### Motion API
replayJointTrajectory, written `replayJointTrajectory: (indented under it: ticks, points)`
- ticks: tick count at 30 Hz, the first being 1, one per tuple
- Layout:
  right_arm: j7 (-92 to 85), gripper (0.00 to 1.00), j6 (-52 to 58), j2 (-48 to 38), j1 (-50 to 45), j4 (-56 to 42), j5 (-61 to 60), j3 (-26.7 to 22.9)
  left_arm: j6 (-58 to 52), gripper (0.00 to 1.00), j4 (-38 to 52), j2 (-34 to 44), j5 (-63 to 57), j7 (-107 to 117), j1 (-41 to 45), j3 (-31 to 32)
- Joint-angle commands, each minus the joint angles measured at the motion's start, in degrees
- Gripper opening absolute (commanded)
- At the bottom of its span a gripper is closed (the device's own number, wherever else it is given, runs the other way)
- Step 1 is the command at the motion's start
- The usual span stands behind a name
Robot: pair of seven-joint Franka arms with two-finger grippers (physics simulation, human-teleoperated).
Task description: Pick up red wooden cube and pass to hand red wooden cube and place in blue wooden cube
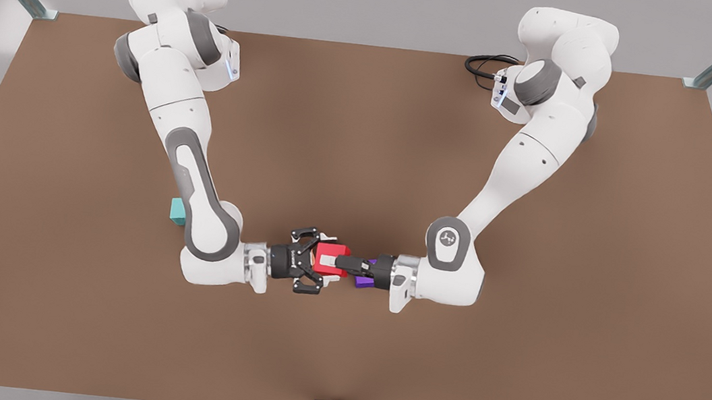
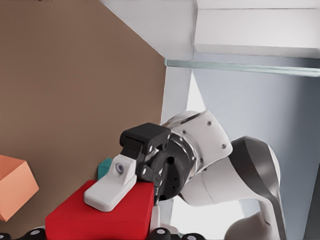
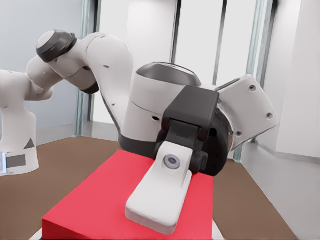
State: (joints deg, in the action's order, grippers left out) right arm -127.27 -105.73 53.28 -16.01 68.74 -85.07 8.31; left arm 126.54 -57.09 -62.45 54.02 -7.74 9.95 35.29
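L gripper (image 1: 345, 264), on the arm at the front view's right, is clamped on the red cube (image 1: 325, 254). One pad lies flat across the cube's upper face (right wrist view) and the cube hangs clear of the table (image 1: 365, 126), mid-scene. It's held out sideways, prob. so the free end points at the other arm for the hand-off.

R gripper (image 1: 315, 259), on the arm at the front view's left, meets it head-on from the opposite side, right up against the cube. Can't tell whether it has closed on it yet or just brackets it. The two wrists look turned roughly crosswise to each other, which would keep them off each other's faces of the cube.

Judgement: mid hand-off. L shouldn't let go until R's grip is sure, or the cube drops.

Around:
- Blue cube (image 1: 178, 211) sits on the table beside R arm's forearm, partly hidden by it. It's on R's side, which fits R doing the placing.
- Purple cube (image 1: 361, 282) is on the table just under L gripper.
- Orange cube (image 2: 15, 185) is on the table under the hand-off zone.

Both are bump risks if either arm dips. R's own elbow crowds the blue cube, so it needs to swing clear first.
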Motion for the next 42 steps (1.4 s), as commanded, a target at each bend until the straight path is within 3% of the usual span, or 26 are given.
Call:
replayJointTrajectory:
  ticks: [1,2,3,5,6,10,16,17,18,20,23,24,25,26,28,37,42]
  points:
    - [-2.2,0.85,-0.17,-0.02,-0.07,-0.01,-0.18,0.04,0.38,0.59,0.14,0.04,0.74,-4.21,0.07,0.04]
    - [-2.2,0.57,-0.17,0.07,-0.07,-0.01,-0.1,0.04,0.38,0.59,0.14,0.04,0.74,-4.21,0.07,0.04]
    - [-2.2,0.49,-0.17,-0.02,-0.07,-0.01,-0.09,0.04,0.38,0.59,0.14,0.04,0.74,-4.21,0.07,0.04]
    - [-2.11,0.48,-0.17,-0.02,-0.07,-0.01,-0.09,0.04,0.38,0.6,0.14,0.04,0.74,-4.21,-0.02,0.04]
    - [-1.85,0.48,-0.17,-0.02,-0.07,-0.01,-0.09,0.04,0.29,1.0,0.05,0.04,0.74,-4.21,-0.02,0.04]
    - [-1.76,0.48,-0.17,-0.02,-0.07,-0.01,-0.09,0.04,-1.9,1.0,-0.13,0.57,0.74,-3.08,-2.21,0.13]
    - [-0.79,0.49,0.44,-0.19,0.8,-0.62,1.22,-0.66,-16.4,1.0,-0.3,1.89,-1.2,-0.88,-12.14,0.57]
    - [0.96,0.49,2.37,-0.28,1.68,-1.06,6.22,-1.98,-21.76,1.0,-0.57,3.29,-7.4,6.75,-16.1,-1.09]
    - [1.67,0.48,3.43,-0.54,3.18,-1.15,10.53,-2.07,-28.08,1.0,-0.48,9.44,-28.4,11.07,-17.33,-2.24]
    - [13.24,0.48,9.83,-4.22,9.94,-2.03,32.12,-2.07,-48.81,1.0,-0.48,19.72,-67.34,14.86,-17.51,-1.89]
    - [29.6,0.47,13.54,-12.05,14.43,-4.49,62.89,-2.51,-57.62,1.0,-0.48,24.47,-75.64,14.77,-18.74,-1.72]
    - [35.84,0.47,13.54,-13.73,14.08,-4.32,71.69,-2.59,-54.67,1.0,-5.01,30.59,-73.9,14.25,-18.58,-6.5]
    - [40.67,0.47,13.45,-13.82,13.82,-4.32,76.26,-2.59,-45.3,1.0,-19.65,43.13,-61.04,13.89,-8.68,-23.77]
    - [47.7,0.47,13.36,-14.08,13.29,-3.79,84.25,-2.42,-41.44,1.0,-28.25,49.79,-54.2,10.22,-5.47,-30.89]
    - [54.05,0.46,11.96,-14.69,12.24,-3.27,96.14,-2.07,-48.39,1.0,-26.23,49.35,-55.43,8.62,-5.64,-30.72]
    - [57.74,0.46,-16.51,-32.97,14.78,34.16,97.38,-2.51,-45.76,1.0,-24.3,48.65,-54.99,8.53,-6.96,-30.72]
    - [59.5,0.47,-20.39,-34.91,15.31,40.94,96.94,-2.42,-45.94,1.0,-24.56,48.56,-54.99,8.62,-6.96,-30.72]
